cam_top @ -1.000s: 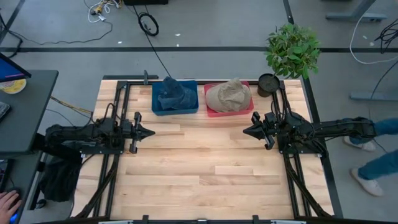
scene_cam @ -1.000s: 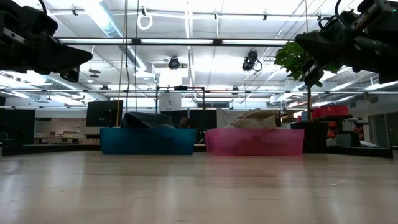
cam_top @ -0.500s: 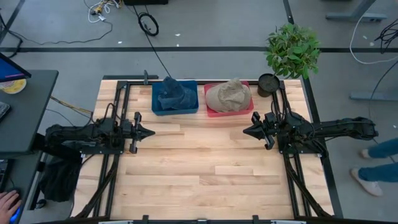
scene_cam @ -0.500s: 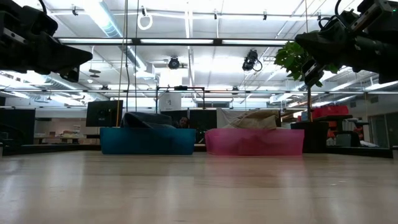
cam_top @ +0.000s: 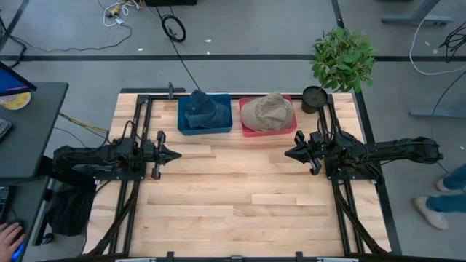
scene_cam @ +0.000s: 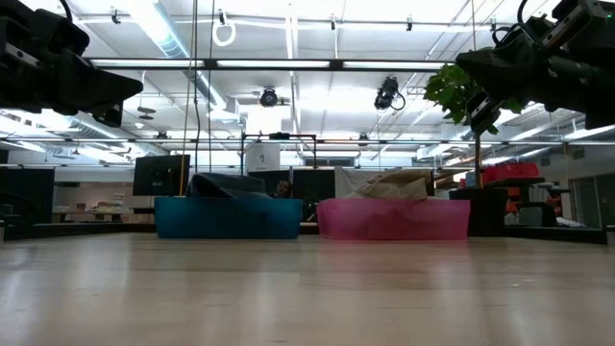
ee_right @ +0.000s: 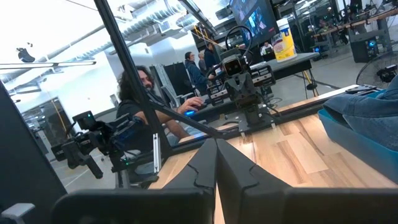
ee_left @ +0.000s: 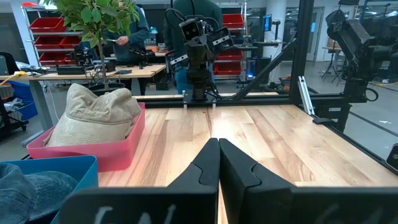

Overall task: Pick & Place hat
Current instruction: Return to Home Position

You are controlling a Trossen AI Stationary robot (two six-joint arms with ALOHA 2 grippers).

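Homing entry: left gripper point(cam_top: 172, 154), fingers pressed together, empty, table's left; right gripper point(cam_top: 290, 153) likewise, opposite. Best practice: settle both level, clear of blue bin point(cam_top: 204, 132) and red bin point(cam_top: 266, 133).

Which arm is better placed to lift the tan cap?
Probably the right: the right gripper is nearer the tan cap and its pink bin; the left gripper is nearer the blue bin.
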